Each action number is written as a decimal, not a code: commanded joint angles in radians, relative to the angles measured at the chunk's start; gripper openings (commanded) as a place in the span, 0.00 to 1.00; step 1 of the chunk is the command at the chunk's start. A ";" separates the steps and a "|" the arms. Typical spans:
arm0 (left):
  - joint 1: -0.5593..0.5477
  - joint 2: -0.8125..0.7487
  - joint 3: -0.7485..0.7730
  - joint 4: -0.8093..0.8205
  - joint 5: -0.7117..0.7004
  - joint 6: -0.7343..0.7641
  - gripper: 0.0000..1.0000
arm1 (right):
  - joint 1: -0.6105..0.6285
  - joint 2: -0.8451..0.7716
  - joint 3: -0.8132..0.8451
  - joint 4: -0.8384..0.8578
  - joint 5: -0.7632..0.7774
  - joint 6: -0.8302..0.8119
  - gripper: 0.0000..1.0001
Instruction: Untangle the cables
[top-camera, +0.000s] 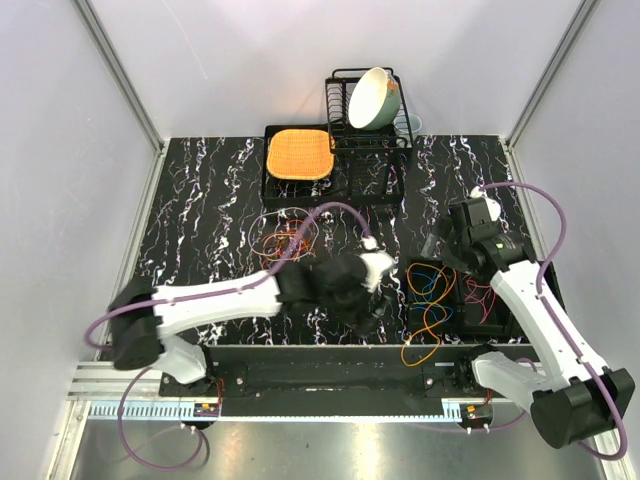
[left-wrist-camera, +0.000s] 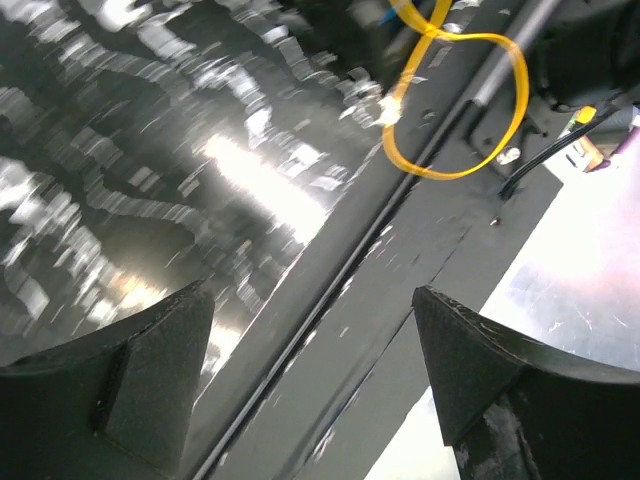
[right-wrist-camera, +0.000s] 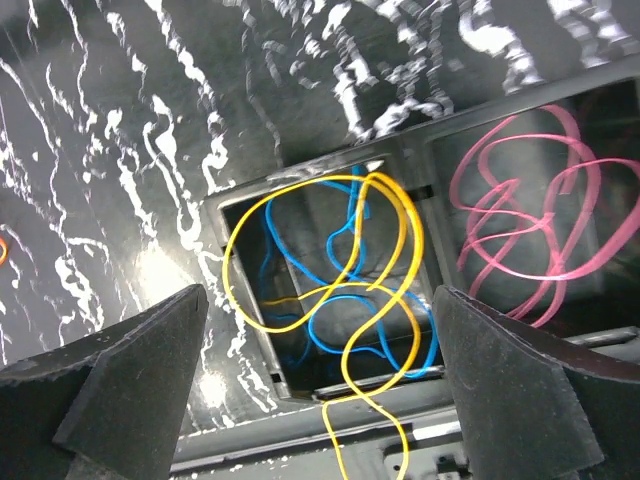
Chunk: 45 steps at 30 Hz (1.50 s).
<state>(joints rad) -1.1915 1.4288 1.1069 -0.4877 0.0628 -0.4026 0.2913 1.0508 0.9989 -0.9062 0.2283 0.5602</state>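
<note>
Since the yellow cable lies in the tray, seemingly sorted from the tangle, right fingers hang open and empty above; left fingers likewise gape empty.

Black marble-patterned tabletop: heavily smeared in the left wrist view, its white veins just streaks.
Yellow wire loop: its top slips out past the upper edge there, and in the right wrist view its tail drops off the bottom edge.
Left gripper: both black fingers are clipped by the lower edge.
Knot of thin red, orange and brown wires: too fine from above to separate the strands, and a purple hose crosses it.
Pale blue mug: only a sliver shows behind the cream bowl.
</note>
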 joint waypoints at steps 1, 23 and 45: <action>-0.088 0.152 0.166 0.060 -0.057 0.042 0.84 | -0.012 -0.072 0.090 -0.052 0.153 -0.013 1.00; -0.234 0.598 0.504 0.106 -0.159 0.080 0.73 | -0.040 -0.158 0.198 -0.054 0.247 -0.003 1.00; -0.252 0.548 0.478 0.101 -0.081 0.068 0.70 | -0.041 -0.167 0.175 -0.040 0.232 -0.014 1.00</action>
<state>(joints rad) -1.4319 2.0392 1.5757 -0.4244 -0.0341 -0.3367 0.2550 0.9012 1.1755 -0.9703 0.4545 0.5533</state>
